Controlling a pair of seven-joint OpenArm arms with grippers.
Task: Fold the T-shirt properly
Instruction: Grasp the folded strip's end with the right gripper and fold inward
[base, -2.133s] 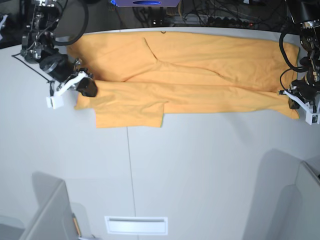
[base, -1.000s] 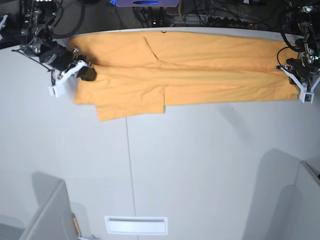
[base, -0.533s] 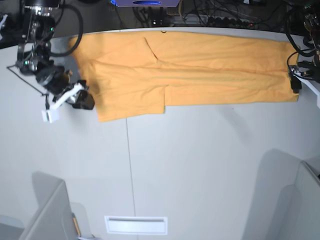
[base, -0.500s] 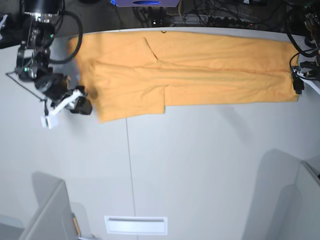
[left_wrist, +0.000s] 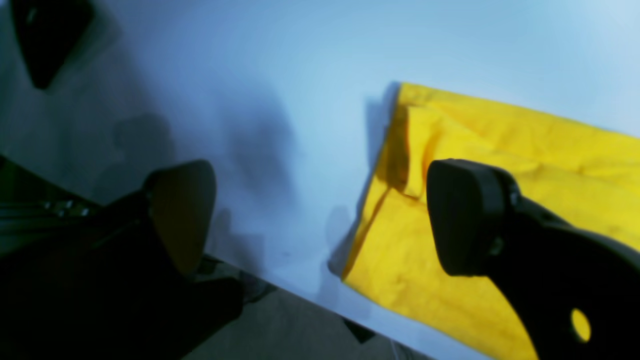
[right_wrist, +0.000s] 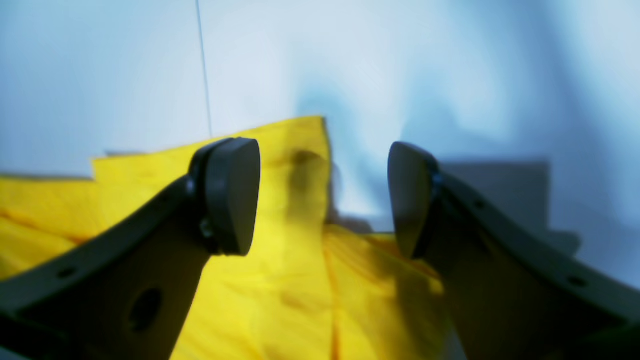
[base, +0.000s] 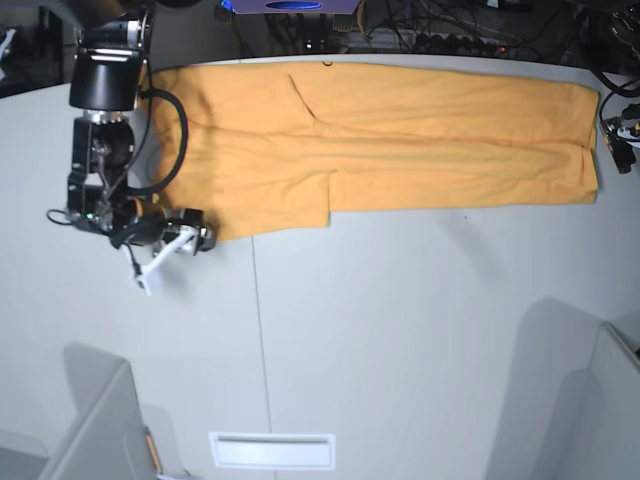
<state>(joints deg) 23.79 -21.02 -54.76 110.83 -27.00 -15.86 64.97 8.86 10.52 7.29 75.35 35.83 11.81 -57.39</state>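
The light orange-yellow T-shirt (base: 400, 150) lies folded in a long band along the table's far edge. Its end also shows in the left wrist view (left_wrist: 500, 140) and its corner in the right wrist view (right_wrist: 300, 280). My right gripper (base: 175, 245) is at the band's front left corner; in its own view (right_wrist: 320, 197) it is open and empty, hovering over the shirt's edge. My left gripper (base: 622, 135) is just off the band's right end; in its own view (left_wrist: 325, 220) it is open and empty, one finger (left_wrist: 467, 225) above the cloth.
The white table (base: 400, 320) has a thin seam (base: 258, 330) and a slot plate (base: 272, 450) near the front edge. Grey angled panels stand at the front left (base: 100, 430) and front right (base: 600, 400). Cables (base: 450, 40) lie behind the table.
Both grippers have let go of the shirt's ends and opened. The right gripper has moved forward along the left end; the left gripper has drawn off to the right. The shirt lies flatter.
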